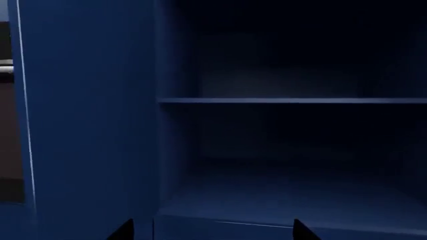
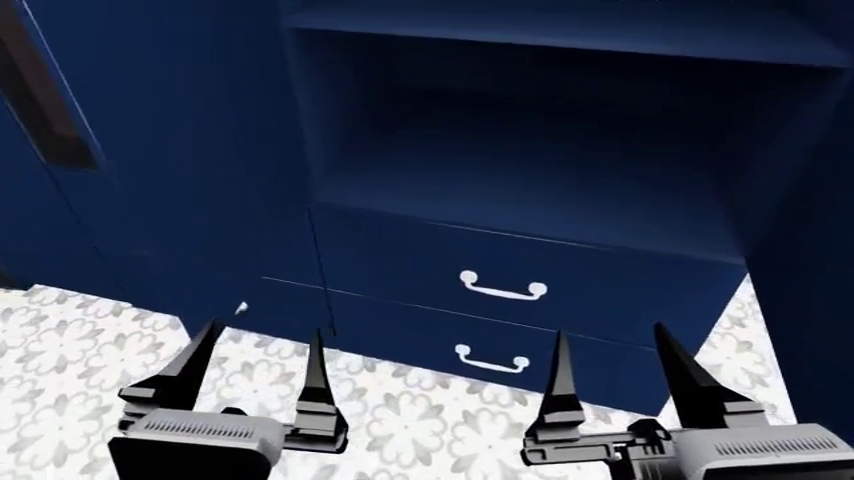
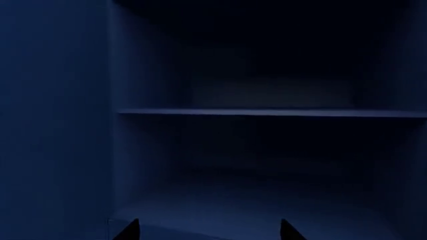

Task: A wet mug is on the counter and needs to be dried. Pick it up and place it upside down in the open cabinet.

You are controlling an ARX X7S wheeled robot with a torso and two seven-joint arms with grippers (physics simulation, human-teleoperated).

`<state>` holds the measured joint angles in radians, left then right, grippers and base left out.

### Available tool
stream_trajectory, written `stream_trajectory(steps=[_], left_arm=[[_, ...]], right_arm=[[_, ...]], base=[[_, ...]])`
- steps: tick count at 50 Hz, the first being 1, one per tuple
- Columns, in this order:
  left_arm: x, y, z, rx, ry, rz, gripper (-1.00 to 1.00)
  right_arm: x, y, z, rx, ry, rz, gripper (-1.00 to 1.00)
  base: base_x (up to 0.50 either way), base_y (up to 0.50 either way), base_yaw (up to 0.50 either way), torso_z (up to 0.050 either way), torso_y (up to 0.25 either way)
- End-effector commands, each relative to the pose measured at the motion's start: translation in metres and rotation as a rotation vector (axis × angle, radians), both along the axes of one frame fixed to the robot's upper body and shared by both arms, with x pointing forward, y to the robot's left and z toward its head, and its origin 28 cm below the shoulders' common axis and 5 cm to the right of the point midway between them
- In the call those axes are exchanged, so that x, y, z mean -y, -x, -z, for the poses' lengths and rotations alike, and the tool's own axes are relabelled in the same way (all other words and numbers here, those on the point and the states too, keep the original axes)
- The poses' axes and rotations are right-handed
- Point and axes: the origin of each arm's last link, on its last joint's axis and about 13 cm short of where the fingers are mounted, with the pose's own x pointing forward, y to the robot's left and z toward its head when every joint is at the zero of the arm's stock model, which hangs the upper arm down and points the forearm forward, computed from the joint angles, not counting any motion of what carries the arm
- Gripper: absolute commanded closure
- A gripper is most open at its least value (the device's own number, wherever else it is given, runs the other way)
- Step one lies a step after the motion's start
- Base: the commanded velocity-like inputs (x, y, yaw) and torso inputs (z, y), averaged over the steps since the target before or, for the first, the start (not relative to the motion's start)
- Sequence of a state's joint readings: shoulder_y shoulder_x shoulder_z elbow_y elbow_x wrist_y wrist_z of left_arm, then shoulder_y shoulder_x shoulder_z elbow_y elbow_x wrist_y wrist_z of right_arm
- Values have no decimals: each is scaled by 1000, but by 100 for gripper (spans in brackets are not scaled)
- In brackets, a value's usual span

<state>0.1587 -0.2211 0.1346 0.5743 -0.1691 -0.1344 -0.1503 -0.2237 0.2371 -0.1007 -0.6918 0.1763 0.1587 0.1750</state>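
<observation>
1. The robot is facing the cabinet [image 2: 534,150], the dark navy open unit that is filling the upper part of the head view, and everything below is being placed against it.
2. The left pincer [image 2: 254,360] is hanging low in front of the cabinet, off toward its left side, with its two dark fingers spread wide and nothing between them.
3. The right pincer [image 2: 614,365] is sitting beside it, below the cabinet's right half, fingers parted just as wide and gripping nothing.
4. Both pincers are hovering over the white floral floor [image 2: 414,420], well short of the cabinet's front.
5. Under the cabinet's open bay, two navy drawers are stacking one above the other: the upper drawer [image 2: 534,270] and the lower drawer [image 2: 441,345], each carrying a white handle.
6. Left of the cabinet's opening, a tall navy door panel [image 2: 160,150] is standing, and it is showing in the left wrist view too.
7. Both wrist views are looking straight into the cabinet's shadowy interior, where a horizontal shelf [image 1: 293,100] is crossing the bay above its floor; only the black fingertips of each pincer are peeking into those views.
8. The mug is showing in none of the three views, so its place cannot be told; it is not in either pincer and not on the shelf or cabinet floor that are visible.
</observation>
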Motion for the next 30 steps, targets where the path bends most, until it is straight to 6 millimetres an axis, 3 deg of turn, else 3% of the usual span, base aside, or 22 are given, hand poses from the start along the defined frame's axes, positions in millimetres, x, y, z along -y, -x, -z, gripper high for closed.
stream_trajectory(steps=[1, 15, 23, 30], left_arm=[[0, 1, -1, 1, 5, 3, -100], [-4, 4, 0, -1, 3, 2, -100], [-2, -9, -3, -3, 1, 3, -100], [-1, -8, -3, -2, 2, 3, -100]], right_arm=[[1, 2, -1, 2, -14, -9, -100], [-2, 8, 0, 2, -14, -15, -100], [-1, -3, -2, 2, -10, -12, -100], [0, -3, -3, 2, -12, -8, -100]], base=[[42, 11, 500, 0, 0], [37, 11, 500, 0, 0], [35, 13, 500, 0, 0], [37, 16, 500, 0, 0]])
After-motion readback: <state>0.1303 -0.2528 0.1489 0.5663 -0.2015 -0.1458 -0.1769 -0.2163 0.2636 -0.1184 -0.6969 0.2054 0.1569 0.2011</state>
